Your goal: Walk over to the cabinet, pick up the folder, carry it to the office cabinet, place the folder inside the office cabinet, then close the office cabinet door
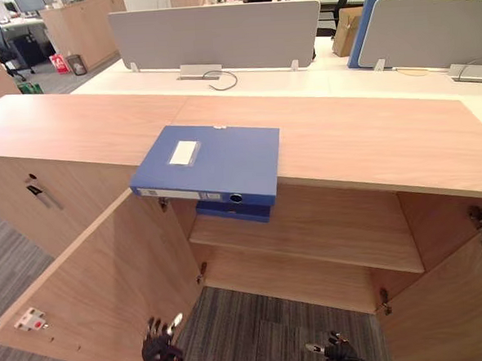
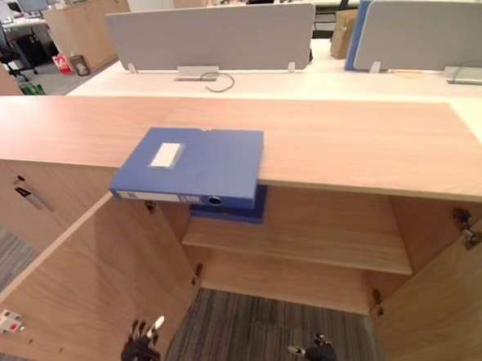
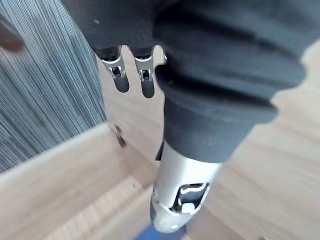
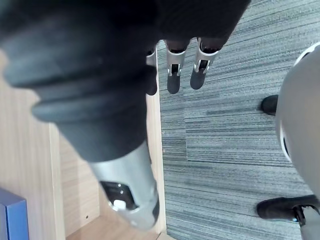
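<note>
An open-plan office; a long light-wood cabinet, doors open, carries a flat blue box folder on its surface, overhanging the front edge near centre. At seven o'clock the left hand and at five the right hand hang low, fingers loosely straight, empty. Placing looks done, the folder inside: the doors must close next, the left hand going to the left door.

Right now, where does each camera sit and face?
Left eye view: head, looking down at the blue folder overhanging the open cabinet; left hand and right hand low.
Right eye view: same, slightly offset; shares all of that.
Left wrist view: along the left hand, fingers relaxed, toward cabinet wood and carpet.
Right wrist view: along the right hand, fingers relaxed, down at carpet.
</note>
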Tool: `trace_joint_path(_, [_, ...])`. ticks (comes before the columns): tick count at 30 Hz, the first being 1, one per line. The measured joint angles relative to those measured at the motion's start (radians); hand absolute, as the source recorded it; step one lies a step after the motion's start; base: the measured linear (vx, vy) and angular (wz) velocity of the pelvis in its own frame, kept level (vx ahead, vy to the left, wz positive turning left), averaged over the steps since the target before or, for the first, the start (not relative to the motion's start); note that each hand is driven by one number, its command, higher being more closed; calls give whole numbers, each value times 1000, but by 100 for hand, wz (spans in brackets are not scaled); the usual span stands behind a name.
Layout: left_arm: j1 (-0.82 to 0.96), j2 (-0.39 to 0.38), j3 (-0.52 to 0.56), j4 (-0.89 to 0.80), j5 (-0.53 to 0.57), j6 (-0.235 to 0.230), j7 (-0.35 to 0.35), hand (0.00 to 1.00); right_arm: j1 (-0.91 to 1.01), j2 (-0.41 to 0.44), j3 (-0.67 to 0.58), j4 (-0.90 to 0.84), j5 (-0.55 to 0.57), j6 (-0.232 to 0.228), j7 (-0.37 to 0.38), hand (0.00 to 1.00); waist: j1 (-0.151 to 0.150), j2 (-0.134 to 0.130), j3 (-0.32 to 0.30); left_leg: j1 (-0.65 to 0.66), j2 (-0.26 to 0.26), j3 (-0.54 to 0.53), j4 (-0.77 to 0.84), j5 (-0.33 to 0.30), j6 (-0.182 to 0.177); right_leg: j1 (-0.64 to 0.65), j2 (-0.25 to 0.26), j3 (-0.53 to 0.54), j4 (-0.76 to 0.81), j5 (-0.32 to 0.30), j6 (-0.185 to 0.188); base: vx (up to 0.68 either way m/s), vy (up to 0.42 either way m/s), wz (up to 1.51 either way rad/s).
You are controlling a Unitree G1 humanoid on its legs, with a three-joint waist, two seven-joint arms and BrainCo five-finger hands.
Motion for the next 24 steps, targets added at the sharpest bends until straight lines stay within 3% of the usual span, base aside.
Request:
trace_joint_path(6, [68, 0, -165, -387, 22, -13, -2, 0, 0, -3, 85, -1, -35, 0, -2, 0, 13, -5, -4, 4, -23, -3, -29, 4, 12, 33, -10, -12, -81, 39, 18, 26, 42, 4])
trace_joint_path(9, [87, 0, -185, -527, 82, -17, 22, 0, -11, 16, 119, 1, -34, 0, -2, 0, 17, -11, 0, 1, -34, -7, -33, 6, 19, 37, -21, -14, -97, 51, 21, -2, 67, 5])
trace_joint_path(12, [91, -1, -182, -684, 204, -29, 88, 0, -12, 33, 124, 8, -34, -3, -2, 0, 25, -19, 5, -2, -41, -18, -28, 4, 22, 49, -31, -24, -98, 55, 27, -11, 33, 11])
trace_joint_path(14, [94, -2, -167, -773, 362, -48, 170, 0, -12, 35, 127, 15, -32, -5, -2, 0, 32, -25, 5, -3, -42, -26, -21, 1, 24, 57, -32, -33, -98, 56, 28, -49, 6, 11])
trace_joint_path(15, [97, -3, -156, -810, 499, -49, 238, 0, -12, 35, 129, 18, -26, -5, -2, 0, 35, -26, 5, -3, -42, -32, -15, -1, 26, 61, -32, -35, -98, 56, 28, -76, -9, 10])
trace_joint_path(17, [102, -4, -142, -837, 603, -45, 286, 0, -12, 35, 141, 17, -22, -5, -3, 0, 35, -29, 5, -2, -42, -36, -12, -3, 27, 61, -32, -36, -98, 56, 29, -65, -7, 5])
trace_joint_path(18, [120, -6, -123, -899, 759, -33, 352, 0, -12, 40, 148, 15, -21, -5, -5, 0, 35, -33, 4, -1, -41, -37, -15, -3, 27, 61, -30, -36, -98, 56, 29, -51, -7, 1])
trace_joint_path(23, [146, -11, -66, -1016, 1009, -10, 463, 0, -10, 53, 152, 14, -22, -5, -7, 0, 34, -45, -7, 3, -41, -36, -45, 14, 28, 50, -23, -34, -99, 58, 30, -47, -11, -1])
trace_joint_path(24, [146, -11, -54, -1046, 1105, 4, 506, 0, -10, 58, 157, 13, -22, -5, -7, 0, 34, -49, -9, 1, -40, -35, -48, 17, 28, 45, -21, -32, -99, 62, 30, -19, -7, -5])
